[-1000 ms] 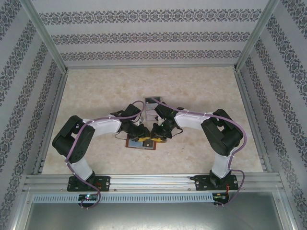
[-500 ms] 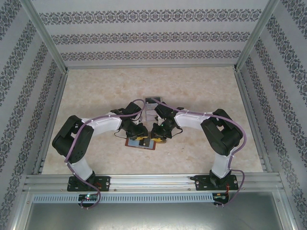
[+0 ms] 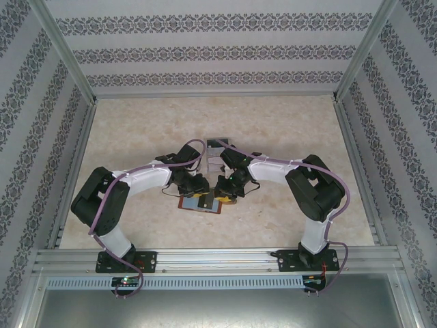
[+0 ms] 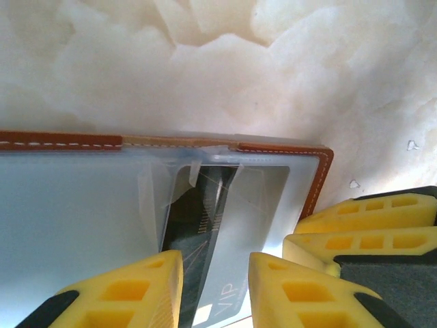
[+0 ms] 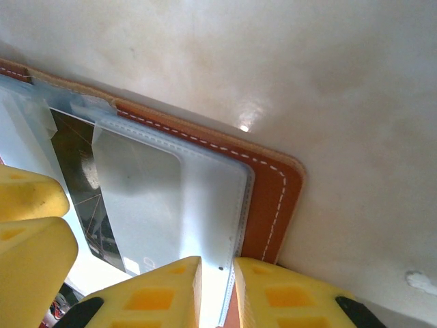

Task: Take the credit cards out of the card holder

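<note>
We are pinching the edge of the open card holder [image 5: 273,198] in our narrow right gripper [image 5: 217,273] on the table [image 4: 239,68]. Our left gripper [image 4: 215,273] is straddling the dark credit card [image 4: 198,219] tucked in the holder's pocket; we cannot tell whether it is gripping.

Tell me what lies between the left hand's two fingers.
In the left wrist view, the dark credit card, lying on the card holder, shows between the fingers of the left hand.

Floral-striped wallpaper walls [image 3: 218,51] surround a pale marbled bench [image 3: 293,123], edged by aluminium rails [image 3: 218,258]; soft, even light.
</note>
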